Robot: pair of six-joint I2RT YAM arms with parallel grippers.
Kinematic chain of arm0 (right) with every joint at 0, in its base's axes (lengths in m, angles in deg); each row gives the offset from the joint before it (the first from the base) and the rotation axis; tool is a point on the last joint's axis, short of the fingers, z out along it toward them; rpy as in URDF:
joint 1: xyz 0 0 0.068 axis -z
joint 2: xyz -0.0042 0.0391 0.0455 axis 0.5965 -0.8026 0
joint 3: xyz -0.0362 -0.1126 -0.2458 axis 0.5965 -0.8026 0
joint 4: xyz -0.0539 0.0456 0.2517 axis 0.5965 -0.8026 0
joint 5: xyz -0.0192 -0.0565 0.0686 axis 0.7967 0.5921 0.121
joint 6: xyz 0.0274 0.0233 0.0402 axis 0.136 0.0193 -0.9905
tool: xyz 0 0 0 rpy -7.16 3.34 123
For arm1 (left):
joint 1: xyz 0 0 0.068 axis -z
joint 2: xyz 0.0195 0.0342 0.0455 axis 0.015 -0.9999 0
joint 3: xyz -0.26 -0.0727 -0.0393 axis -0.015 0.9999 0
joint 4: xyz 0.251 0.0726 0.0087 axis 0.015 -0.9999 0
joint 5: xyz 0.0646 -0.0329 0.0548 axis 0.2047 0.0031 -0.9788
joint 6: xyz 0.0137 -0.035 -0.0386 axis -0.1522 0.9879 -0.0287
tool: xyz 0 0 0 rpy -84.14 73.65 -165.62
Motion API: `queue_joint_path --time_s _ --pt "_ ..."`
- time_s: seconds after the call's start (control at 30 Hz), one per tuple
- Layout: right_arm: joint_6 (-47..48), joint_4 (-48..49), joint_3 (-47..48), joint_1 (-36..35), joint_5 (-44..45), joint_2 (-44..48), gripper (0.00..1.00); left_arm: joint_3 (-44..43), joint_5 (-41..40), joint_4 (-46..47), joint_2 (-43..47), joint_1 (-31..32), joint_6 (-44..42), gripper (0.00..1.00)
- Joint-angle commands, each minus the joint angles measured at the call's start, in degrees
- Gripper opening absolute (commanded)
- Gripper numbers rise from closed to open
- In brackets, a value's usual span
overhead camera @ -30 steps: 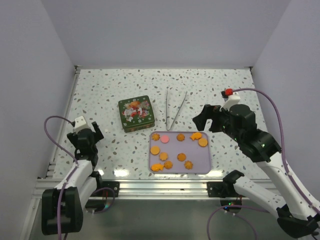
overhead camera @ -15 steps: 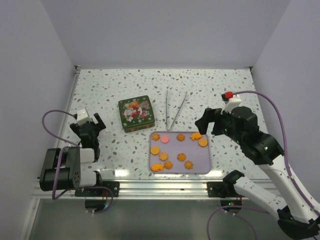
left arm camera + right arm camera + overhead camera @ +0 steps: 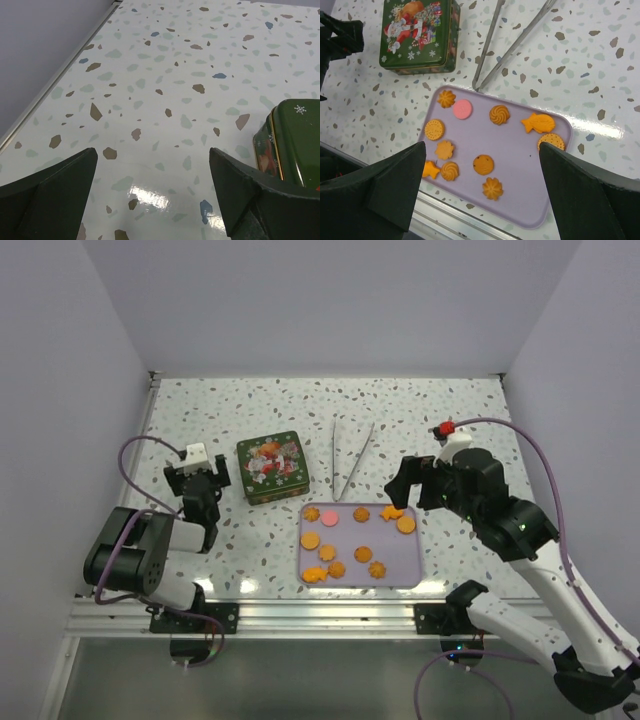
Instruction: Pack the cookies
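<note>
The little flat cookies (image 3: 483,164) all lie on a pale purple tray with a low rim (image 3: 520,165), near the front edge of the white speckled table (image 3: 430,410). There are eleven of them: one is a pink round and the rest are orange, some round, some like flowers or swirls, and two like fish. They lie apart from each other in a single layer. The right gripper (image 3: 482,147) hangs in the air over the tray with its two fingers spread wide and nothing between them, and in its own camera the cookies show far below the gap. The left gripper (image 3: 152,165) is also spread wide and holds nothing. It sits low over the table just to the left of a square green tin with a Christmas picture on its lid (image 3: 270,467), well apart from the cookies. The tin stands near the far left corner of the tray, its lid is on, and what is inside is hidden. A pair of long thin metal tongs (image 3: 356,460) lies flat on the table past the tray, with its joined end right by the tray's far edge and its two arms spread open pointing away
</note>
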Motion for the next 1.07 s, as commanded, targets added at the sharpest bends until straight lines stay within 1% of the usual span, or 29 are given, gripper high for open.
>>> queue_joint_path --time_s 0.0,0.07,0.1,0.13,0.17,0.2,0.23,0.27,0.3,0.33,0.37,0.4,0.43,0.47,0.5,0.53,0.57,0.6,0.63,0.67,0.7,0.73,0.77,0.8,0.83,0.87,0.93,1.03 --pt "0.2 2.4 1.5 -0.2 -2.2 -0.1 0.99 -1.5 -2.7 4.3 0.0 0.2 -2.0 1.0" --pt "0.2 3.0 1.6 -0.2 -3.4 0.1 0.99 -5.8 -2.2 -2.4 -2.1 0.2 -2.3 1.0" --pt "0.1 3.1 1.2 -0.2 -3.8 0.2 0.99 -12.0 -2.0 -6.3 -3.5 0.2 -2.6 1.0" --pt "0.2 3.3 1.1 -0.2 -4.5 0.3 0.99 -16.2 -1.1 -16.6 -8.2 0.2 -2.6 1.0" --pt "0.2 4.0 0.7 -0.2 -4.6 0.4 0.99 -21.3 -1.0 -23.0 -11.8 0.2 -2.8 0.99" --pt "0.0 4.5 0.0 -0.2 -6.7 0.4 0.99 -33.1 -2.8 -28.1 -16.1 0.4 -3.1 0.77" --pt "-0.1 5.0 -0.3 -0.2 -7.6 0.4 0.99 -40.3 -5.0 -45.5 -26.4 0.6 -1.4 0.42" --pt "-0.3 5.6 -0.4 -0.2 -9.8 0.2 0.99 -48.6 -6.8 -56.3 -33.0 0.6 0.1 0.36" --pt "-0.8 6.0 -0.3 -0.2 -11.0 -0.5 0.99 -69.8 -11.9 -83.3 -39.6 1.5 5.6 0.91" --pt "-1.1 6.2 -0.2 -0.3 -11.5 -0.9 0.99 -82.5 -20.1 -98.7 -55.0 1.9 15.3 1.0" --pt "-1.2 6.4 0.7 -0.3 -12.5 -1.1 0.99 -95.1 -24.4 -112.0 -63.9 2.6 21.2 1.0" --pt "-0.6 6.5 1.1 -0.3 -14.0 -1.4 0.99 -124.1 -28.8 -136.8 -73.2 3.2 24.5 1.0" --pt "-0.2 6.9 1.4 -0.3 -14.4 -1.5 0.99 -131.1 -43.3 -137.0 -86.0 4.0 16.9 1.0" --pt "-0.1 7.2 1.6 -0.3 -14.3 -1.5 0.99 -127.3 -52.3 -134.3 -87.3 5.8 10.2 1.0" --pt "-0.3 7.5 2.1 -0.3 -12.6 -1.3 0.99 -120.8 -53.4 -120.0 -86.3 5.8 2.2 1.0" --pt "-0.1 7.9 2.4 -0.3 -12.1 -1.0 0.99 -111.8 -59.9 -106.6 -79.4 6.2 -12.4 1.0" --pt "0.3 7.9 2.6 -0.3 -11.3 -0.5 0.99 -91.2 -65.0 -85.4 -75.2 6.3 -17.3 1.0" --pt "0.4 8.1 2.4 -0.3 -9.4 -0.3 0.99 -81.5 -67.8 -45.6 -68.2 6.4 -27.9 1.0" --pt "0.4 9.0 2.0 -0.3 -9.1 0.5 0.99 -72.7 -65.3 -25.7 -66.5 6.6 -55.0 1.0" --pt "0.8 9.3 1.5 -0.3 -9.0 0.8 0.99 -61.8 -61.8 -9.1 -65.9 7.1 -67.6 1.0" --pt "0.9 9.5 1.1 -0.3 -8.6 1.0 0.99 -59.1 -60.4 13.9 -66.2 7.3 -75.6 1.0" --pt "0.5 9.4 0.6 -0.3 -8.0 1.0 0.99 -58.2 -60.4 14.9 -66.7 7.5 -82.8 1.0" --pt "0.4 8.8 1.0 -0.3 -7.5 0.4 0.99 -58.3 -62.2 11.1 -66.2 7.6 -78.3 1.0" --pt "0.4 8.2 1.1 -0.3 -7.7 0.0 0.99 -59.3 -64.4 7.9 -66.7 7.6 -75.6 1.0" --pt "0.4 7.7 1.2 -0.3 -8.0 -0.3 0.99 -60.5 -67.9 7.9 -67.3 7.7 -75.9 1.0" --pt "0.6 7.4 1.5 -0.3 -8.1 -0.8 0.99 -61.8 -67.8 10.6 -68.0 7.7 -79.2 1.0" --pt "0.6 9.4 0.6 -0.4 -8.1 -0.7 0.99 -62.9 -67.8 12.3 -69.0 7.7 -81.5 1.0" --pt "0.3 8.2 0.6 -0.3 -5.1 -2.8 0.99 -63.1 -67.8 12.2 -69.0 7.7 -81.2 1.0"
